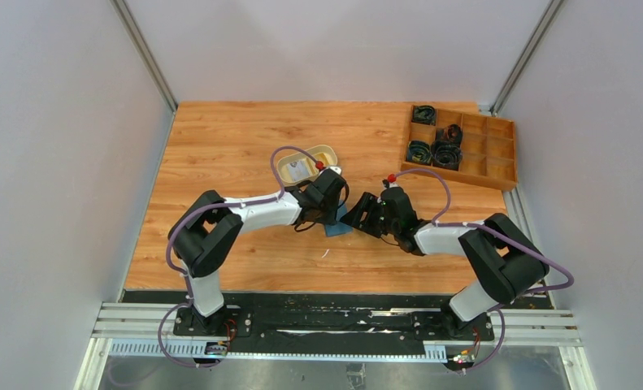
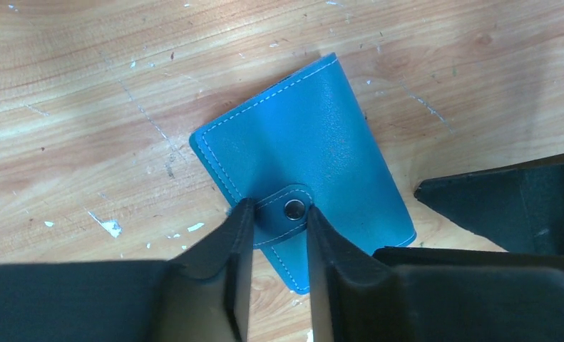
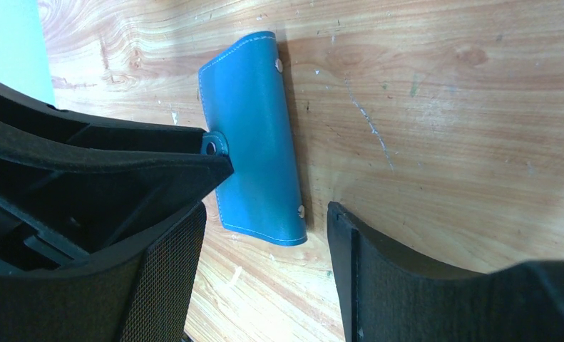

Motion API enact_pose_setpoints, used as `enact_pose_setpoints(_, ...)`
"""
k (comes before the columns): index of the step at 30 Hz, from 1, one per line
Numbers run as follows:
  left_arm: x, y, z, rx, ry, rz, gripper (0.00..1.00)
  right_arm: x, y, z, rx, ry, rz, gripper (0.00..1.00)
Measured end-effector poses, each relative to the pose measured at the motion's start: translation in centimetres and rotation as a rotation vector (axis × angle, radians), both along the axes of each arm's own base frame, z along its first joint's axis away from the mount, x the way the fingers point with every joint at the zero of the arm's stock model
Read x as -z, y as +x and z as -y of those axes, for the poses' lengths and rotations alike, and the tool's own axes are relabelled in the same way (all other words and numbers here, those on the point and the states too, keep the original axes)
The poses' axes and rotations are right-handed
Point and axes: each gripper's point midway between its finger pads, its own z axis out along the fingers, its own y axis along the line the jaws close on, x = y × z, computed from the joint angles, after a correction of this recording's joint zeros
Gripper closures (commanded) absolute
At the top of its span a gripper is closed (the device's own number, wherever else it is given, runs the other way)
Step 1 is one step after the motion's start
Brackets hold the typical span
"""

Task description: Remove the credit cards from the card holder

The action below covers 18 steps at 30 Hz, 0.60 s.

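Note:
The blue card holder (image 2: 307, 142) lies shut and flat on the wooden table, its tab snapped down. My left gripper (image 2: 277, 208) stands over its near edge, narrowly open, one finger on each side of the snapped tab (image 2: 287, 214). My right gripper (image 3: 264, 210) is wide open just off the other side of the card holder (image 3: 254, 121), whose near corner lies between its fingers. In the top view both grippers meet over the card holder (image 1: 335, 228), the left gripper (image 1: 335, 216) from the left and the right gripper (image 1: 356, 219) from the right. No credit cards show outside it.
A cream oval tray (image 1: 285, 162) with a small pale item inside sits just behind the left gripper. A wooden compartment box (image 1: 488, 166) holding dark coiled items stands at the back right. Grey walls close in the table on three sides.

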Motion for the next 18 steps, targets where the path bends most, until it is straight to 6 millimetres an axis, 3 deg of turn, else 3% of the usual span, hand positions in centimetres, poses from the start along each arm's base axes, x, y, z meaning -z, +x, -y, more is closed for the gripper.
enact_pose_setpoints(6,-0.3,0.2,0.3,0.008,-0.005,0.015,1.00,0.0,-0.1,0.0,0.003,0.009,0.002,0.33)
enact_pose_setpoints(13,-0.3,0.1,0.1,0.020,-0.014,0.039,1.00,0.0,-0.2,0.0,0.003,0.021,0.008,0.33)
enact_pose_setpoints(18,-0.1,-1.0,-0.8,0.052,-0.031,0.060,1.00,0.0,-0.1,-0.2,0.001,0.033,0.014,0.33)
